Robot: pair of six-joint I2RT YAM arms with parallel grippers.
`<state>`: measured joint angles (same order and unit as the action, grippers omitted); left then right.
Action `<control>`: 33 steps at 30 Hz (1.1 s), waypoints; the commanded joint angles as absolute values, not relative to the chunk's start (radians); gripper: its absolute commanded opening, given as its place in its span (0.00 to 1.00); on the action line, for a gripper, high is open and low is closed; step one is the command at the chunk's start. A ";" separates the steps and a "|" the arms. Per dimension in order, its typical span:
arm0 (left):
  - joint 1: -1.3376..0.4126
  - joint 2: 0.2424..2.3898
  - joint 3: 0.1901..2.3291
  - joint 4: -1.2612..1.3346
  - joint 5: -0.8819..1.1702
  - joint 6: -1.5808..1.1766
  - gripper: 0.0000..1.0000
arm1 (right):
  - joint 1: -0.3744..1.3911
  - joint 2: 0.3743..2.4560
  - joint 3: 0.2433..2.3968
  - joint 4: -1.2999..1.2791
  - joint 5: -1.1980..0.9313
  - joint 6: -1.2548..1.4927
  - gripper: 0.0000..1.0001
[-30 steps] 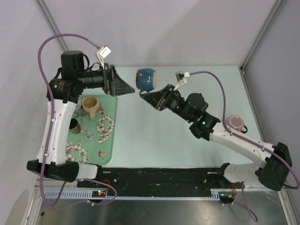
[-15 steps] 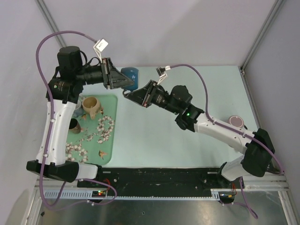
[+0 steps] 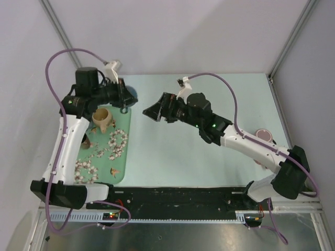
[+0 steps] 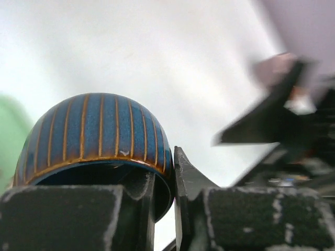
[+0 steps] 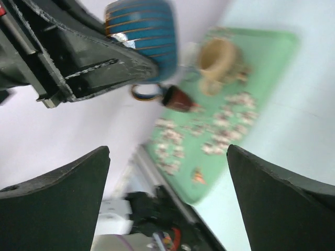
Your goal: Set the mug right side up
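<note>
I judge the tan mug [image 3: 103, 118] already mouth-up; my left jaws clamp the rim of the blue mug [image 4: 97, 130], still unplaced, right jaws apart

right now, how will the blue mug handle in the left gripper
Glossy glazed blue mug is probably slippery; the left gripper pinches only its rim wall, so it may swing. Looks ceramic: likely rigid, heavyish, chippable if dropped.

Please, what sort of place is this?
Most likely a robotics lab test cell: a left arm and a right arm mounted on a pale table, enclosed by plain grey walls, with a green tray holding mugs.
</note>
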<state>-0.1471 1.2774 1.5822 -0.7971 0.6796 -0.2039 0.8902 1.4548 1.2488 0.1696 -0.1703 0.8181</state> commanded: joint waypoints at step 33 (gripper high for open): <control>0.048 1.571 0.965 -0.626 0.162 0.444 0.38 | -0.187 0.838 0.853 -0.677 0.087 0.587 0.99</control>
